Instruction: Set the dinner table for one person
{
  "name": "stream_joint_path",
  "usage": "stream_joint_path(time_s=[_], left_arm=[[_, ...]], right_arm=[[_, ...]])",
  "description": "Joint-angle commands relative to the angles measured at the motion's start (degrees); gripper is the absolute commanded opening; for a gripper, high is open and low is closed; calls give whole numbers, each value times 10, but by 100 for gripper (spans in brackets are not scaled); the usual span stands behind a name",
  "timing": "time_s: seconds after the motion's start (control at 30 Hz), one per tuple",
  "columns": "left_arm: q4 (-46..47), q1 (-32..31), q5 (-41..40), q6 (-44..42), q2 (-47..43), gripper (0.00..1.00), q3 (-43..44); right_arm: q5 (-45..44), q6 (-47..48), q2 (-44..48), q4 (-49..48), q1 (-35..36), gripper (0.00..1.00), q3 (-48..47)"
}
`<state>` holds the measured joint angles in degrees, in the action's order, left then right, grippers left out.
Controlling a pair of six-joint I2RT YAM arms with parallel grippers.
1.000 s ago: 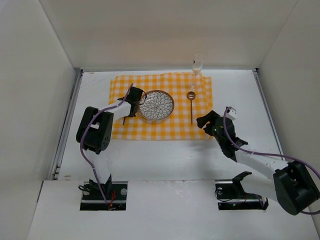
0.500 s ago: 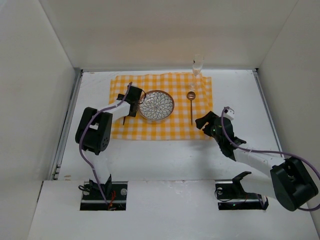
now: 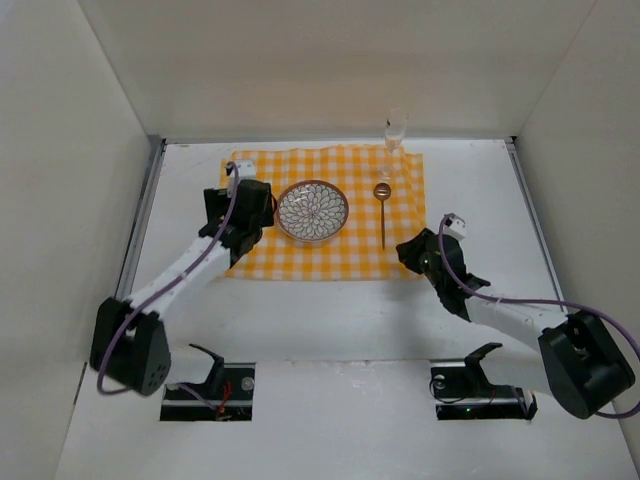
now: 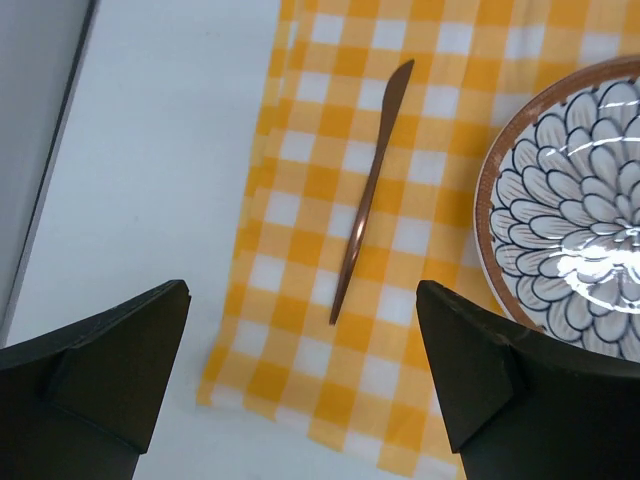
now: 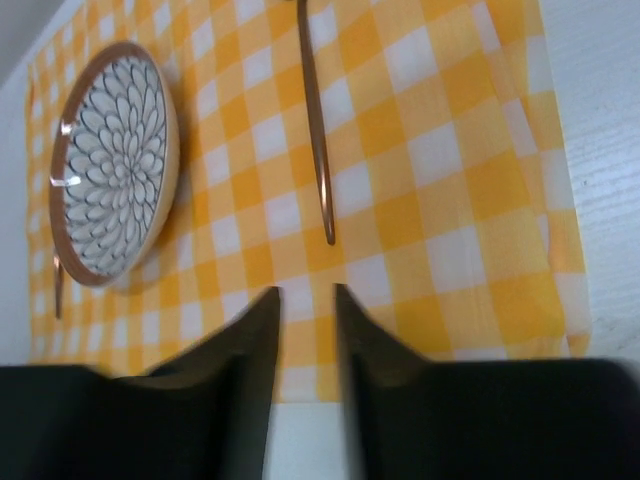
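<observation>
Dinner table [image 3: 330,310], left hand [image 4: 300,300] wide above knife [image 4: 368,195], right hand [image 5: 305,295] narrow, empty, plate [image 4: 570,210] cut off, glass [image 3: 396,135] faint.

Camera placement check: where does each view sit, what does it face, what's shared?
Top external: above and behind, looking down on the dinner table and checked cloth; left arm, right arm show whole.
Left wrist: above the knife, facing down; own jaws wide apart.
Right wrist: low, facing the spoon; own jaws narrowly apart.
Shared: the plate, in all three.
</observation>
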<state>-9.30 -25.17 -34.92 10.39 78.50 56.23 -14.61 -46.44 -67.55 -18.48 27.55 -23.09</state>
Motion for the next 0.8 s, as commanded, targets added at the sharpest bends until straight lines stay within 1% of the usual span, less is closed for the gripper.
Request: stream_joint_path(time_s=[0.0, 0.03, 0.07, 0.17, 0.23, 0.33, 0.43, 0.47, 0.53, 0.57, 0.63, 0.7, 0.77], left_arm=[[-8, -5, -54, 84, -126, 100, -66], [-17, -6, -58, 110, -168, 100, -87], [-30, -7, -57, 137, -215, 100, -108], [-92, -8, -64, 224, -357, 100, -158], [-161, 6, -80, 284, -433, 100, -174], [-245, 42, -102, 345, -486, 100, -189], [-292, 93, -110, 382, -478, 100, -190], [-299, 110, -104, 391, -470, 100, -187], [-308, 133, -96, 402, -457, 100, -185], [-316, 140, -86, 405, -448, 100, -181], [-335, 147, -66, 415, -441, 100, -175], [-342, 141, -40, 425, -442, 100, -176], [-339, 138, -12, 429, -450, 100, -181]], right_arm=[[-4, 10, 7, -25, 15, 18, -26], [-5, 12, 11, -20, 19, 10, -29], [-7, 13, 15, -15, 25, 7, -33], [-25, 11, 25, -8, 40, 7, -37], [-39, 11, 32, -7, 43, 10, -35], [-46, 5, 47, -2, 37, 14, -25], [-70, -8, 70, 14, 20, 22, -20], [-82, -10, 79, 24, 20, 27, -20], [-104, -13, 92, 38, 18, 40, -26], [-122, -13, 96, 47, 13, 49, -31], [-143, -8, 95, 54, 0, 60, -44], [-146, 1, 82, 74, -26, 66, -63], [-143, -1, 79, 106, -55, 69, -78]])
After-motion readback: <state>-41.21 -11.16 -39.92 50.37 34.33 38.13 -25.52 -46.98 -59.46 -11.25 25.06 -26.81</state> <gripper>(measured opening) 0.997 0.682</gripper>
